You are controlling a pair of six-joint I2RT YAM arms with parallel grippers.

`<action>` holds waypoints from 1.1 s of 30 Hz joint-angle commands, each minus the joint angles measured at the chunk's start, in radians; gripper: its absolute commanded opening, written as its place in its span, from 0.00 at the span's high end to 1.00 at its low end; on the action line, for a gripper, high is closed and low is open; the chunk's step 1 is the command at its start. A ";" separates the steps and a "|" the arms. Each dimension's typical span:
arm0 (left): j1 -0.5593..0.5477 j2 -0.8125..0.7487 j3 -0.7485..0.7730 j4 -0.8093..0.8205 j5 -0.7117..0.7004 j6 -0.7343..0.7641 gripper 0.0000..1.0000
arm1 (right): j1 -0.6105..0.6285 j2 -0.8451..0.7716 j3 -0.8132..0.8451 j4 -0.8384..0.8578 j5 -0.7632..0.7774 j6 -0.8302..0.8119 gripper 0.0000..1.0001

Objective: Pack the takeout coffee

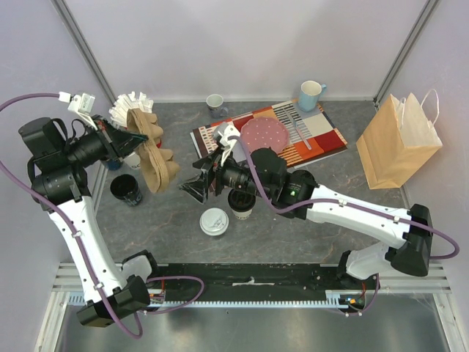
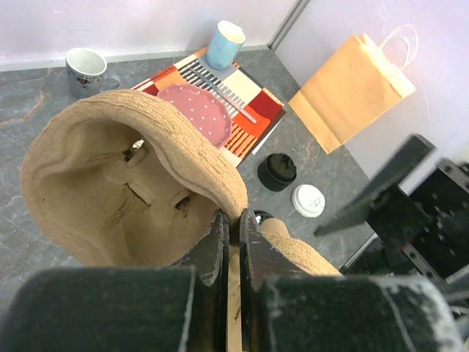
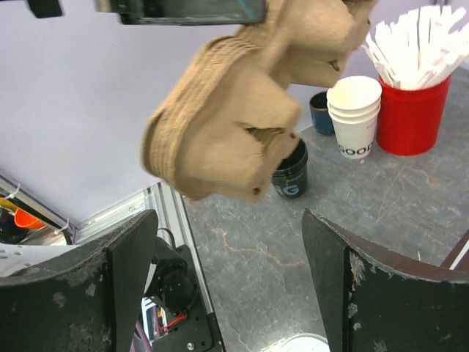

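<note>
Arms: left gripper [image 2: 233, 224] raised near worktop's [image 1: 293, 227] left edge, clenched on cup carrier [image 2: 110, 176]; right gripper [image 3: 227, 249] levelled toward carrier, released.

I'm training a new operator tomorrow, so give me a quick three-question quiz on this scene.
1. True or false: the left end effector is shut on the pulp cup carrier.
2. Multiple choice: the right end effector is A) shut on a lid, B) open and holding nothing, C) gripping a mug handle.
3. Fill in: the coffee cup stands on the ____, not in the carrier.

Key: 1 true; 2 B; 3 table.
</note>
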 commanded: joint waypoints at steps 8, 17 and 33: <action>-0.003 -0.014 -0.002 0.152 -0.055 -0.243 0.98 | 0.088 -0.007 0.006 0.114 0.270 0.011 0.26; -0.003 -0.013 -0.005 0.158 -0.071 -0.248 0.98 | 0.115 0.062 0.055 0.146 0.259 0.010 0.29; -0.003 -0.016 -0.007 0.158 -0.071 -0.249 0.98 | 0.128 0.137 0.113 0.184 0.284 0.025 0.36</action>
